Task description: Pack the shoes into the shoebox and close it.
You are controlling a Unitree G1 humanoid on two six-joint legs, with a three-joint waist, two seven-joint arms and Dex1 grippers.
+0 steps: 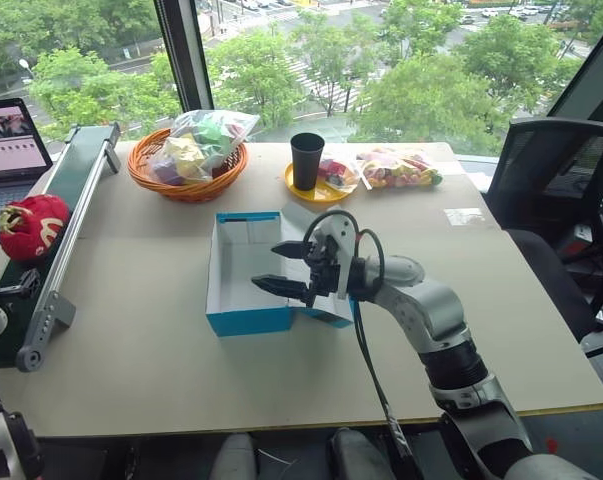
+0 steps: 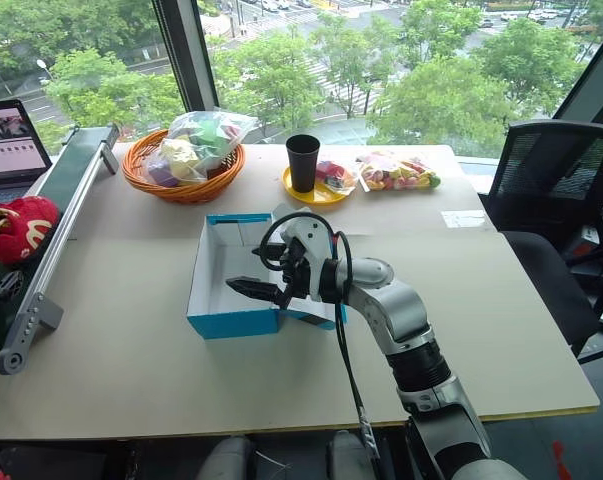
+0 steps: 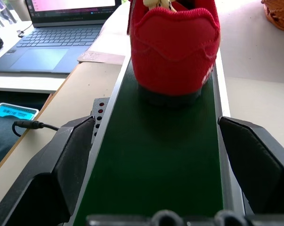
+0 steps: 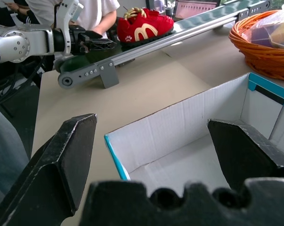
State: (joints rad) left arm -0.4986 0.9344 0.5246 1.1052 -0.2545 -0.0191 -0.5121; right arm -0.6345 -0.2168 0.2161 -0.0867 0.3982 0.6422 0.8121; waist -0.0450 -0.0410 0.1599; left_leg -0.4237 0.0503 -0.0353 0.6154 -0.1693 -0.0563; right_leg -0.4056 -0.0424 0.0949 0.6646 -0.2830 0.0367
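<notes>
Your shoebox [image 1: 243, 285] sits open and empty mid-worktop [image 1: 131, 340]; packing has not begun. One red shoe [image 1: 31, 226] waits on the conveyor [image 1: 76, 190] at left. Left hand [image 3: 156, 165], wide, faces it; right hand [image 1: 293, 268], wide, hovers over the box. Basket [image 1: 186, 170] and cup [image 1: 306, 160] stand behind, clear.

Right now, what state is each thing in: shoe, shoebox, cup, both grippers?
red shoe: upright on the green conveyor belt, not gripped
shoebox: open, empty
black cup: upright on the yellow plate
left gripper: open, behind the shoe's heel
right gripper: open, over the shoebox
</notes>
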